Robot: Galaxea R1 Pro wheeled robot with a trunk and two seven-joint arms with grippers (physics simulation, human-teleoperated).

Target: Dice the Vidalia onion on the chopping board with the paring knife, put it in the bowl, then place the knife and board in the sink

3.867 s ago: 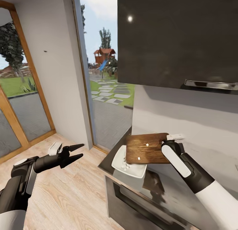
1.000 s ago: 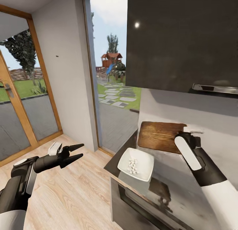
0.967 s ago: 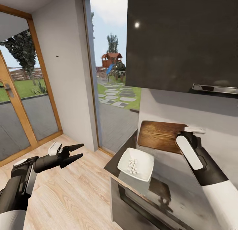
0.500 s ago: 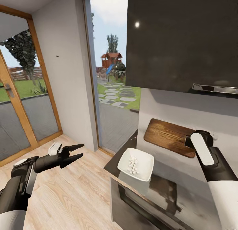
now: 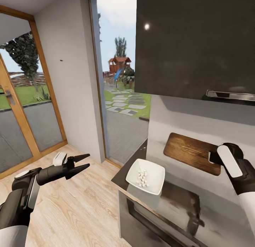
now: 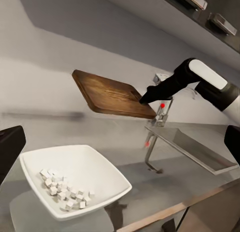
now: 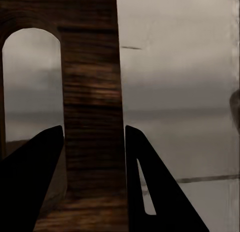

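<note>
Glossy grey worktop (image 5: 184,201) carries the white bowl (image 5: 145,176) of diced onion near its end corner. Above it, the right claw (image 7: 94,142) pinches the chopping board (image 5: 193,153) by its slot end, airborne and tilted. Carry it level toward the sink (image 6: 192,149), clearing the tap (image 6: 156,137), then lower it. The left claw (image 5: 83,162) hangs open over the floor.

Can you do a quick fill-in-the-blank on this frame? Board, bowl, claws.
1. The right claw is shut on the ______ end of the chopping board.
2. The white cubes of diced onion lie in the ______.
3. The board is held ______ the countertop, not resting on it.
4. The left claw is open and holds ______.

Missing words: slot-handle; bowl; above; nothing
</note>
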